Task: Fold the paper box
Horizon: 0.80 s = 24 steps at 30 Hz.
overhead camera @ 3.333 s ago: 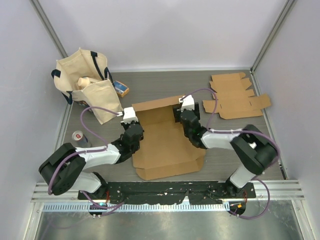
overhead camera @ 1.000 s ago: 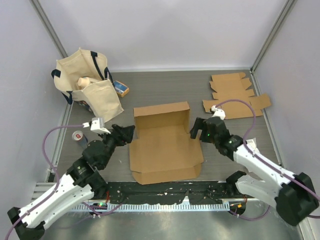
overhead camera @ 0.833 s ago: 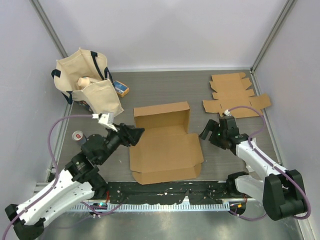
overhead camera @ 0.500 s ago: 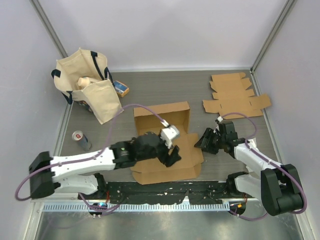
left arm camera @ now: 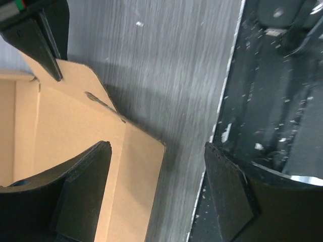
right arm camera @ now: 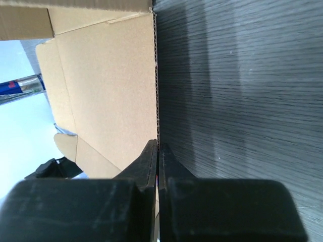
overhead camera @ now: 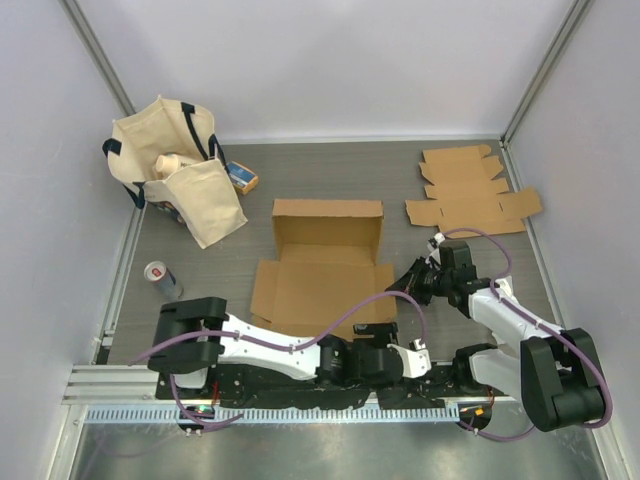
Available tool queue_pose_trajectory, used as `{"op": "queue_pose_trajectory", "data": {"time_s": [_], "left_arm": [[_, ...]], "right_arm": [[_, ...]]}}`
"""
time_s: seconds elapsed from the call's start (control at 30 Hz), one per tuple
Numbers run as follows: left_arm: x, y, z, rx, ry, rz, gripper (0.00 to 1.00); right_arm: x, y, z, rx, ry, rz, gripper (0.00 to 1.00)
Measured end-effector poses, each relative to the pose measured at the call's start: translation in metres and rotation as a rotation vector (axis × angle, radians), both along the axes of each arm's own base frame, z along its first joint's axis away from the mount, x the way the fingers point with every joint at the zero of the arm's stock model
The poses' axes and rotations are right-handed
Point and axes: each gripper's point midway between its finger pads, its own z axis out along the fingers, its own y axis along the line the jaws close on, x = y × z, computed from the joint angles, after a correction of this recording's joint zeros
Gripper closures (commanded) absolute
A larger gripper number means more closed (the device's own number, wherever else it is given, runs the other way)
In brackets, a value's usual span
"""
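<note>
The brown paper box (overhead camera: 320,290) lies open in the middle of the table, its back panel (overhead camera: 327,215) standing up. My right gripper (overhead camera: 409,283) is at the box's right side, shut on the thin edge of the right flap (right arm camera: 101,85); in the right wrist view the gripper (right arm camera: 158,147) pinches the cardboard edge-on. My left arm lies low along the near edge, and its gripper (overhead camera: 403,357) is open by the box's near right corner (left arm camera: 141,151). In the left wrist view that gripper (left arm camera: 156,194) straddles the corner and bare table without holding anything.
A beige tote bag (overhead camera: 175,170) with a small blue box (overhead camera: 241,178) beside it stands at the back left. A drink can (overhead camera: 160,278) is at the left. Flat cardboard blanks (overhead camera: 470,195) lie at the back right. A black rail (overhead camera: 300,385) runs along the near edge.
My left arm swept from the box's left side across to its near right corner. My right gripper went from open to shut on the right flap's edge.
</note>
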Motion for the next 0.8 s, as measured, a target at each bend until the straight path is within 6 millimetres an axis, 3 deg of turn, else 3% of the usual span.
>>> {"op": "queue_pose_trajectory", "data": {"time_s": [0.13,0.23,0.27,0.3,0.37,0.4,0.47,0.57,0.67,0.8], "left_arm": [[0.012,0.011,-0.014,0.079,-0.122,0.032,0.28],[0.03,0.017,-0.012,0.098,-0.215,0.092,0.49],[0.035,0.018,-0.01,0.103,-0.247,0.112,0.62],[0.04,0.019,-0.009,0.108,-0.275,0.127,0.7],[0.047,0.023,-0.01,0.126,-0.318,0.155,0.86],[0.048,0.024,-0.011,0.136,-0.329,0.157,0.91],[0.05,0.027,-0.011,0.148,-0.338,0.162,1.0],[0.052,0.028,-0.01,0.153,-0.305,0.174,1.0],[0.06,0.026,0.007,0.114,-0.213,0.231,1.0],[0.107,0.02,0.074,-0.073,-0.043,0.426,1.0]], "right_arm": [[0.0,0.004,0.002,0.042,0.025,-0.004,0.98],[0.0,0.006,0.005,0.064,0.031,-0.001,0.98],[-0.001,0.007,0.006,0.072,0.034,0.001,0.98],[-0.001,0.008,0.007,0.08,0.035,0.002,0.91],[-0.001,0.01,0.009,0.093,0.035,0.008,0.67],[-0.001,0.01,0.01,0.094,0.034,0.01,0.42],[0.001,0.008,0.012,0.069,0.024,0.008,0.17],[0.02,-0.009,0.024,-0.063,-0.037,-0.026,0.14],[0.062,-0.034,0.074,-0.224,-0.2,-0.112,0.14],[0.108,-0.078,0.168,-0.407,-0.437,-0.287,0.14]]}}
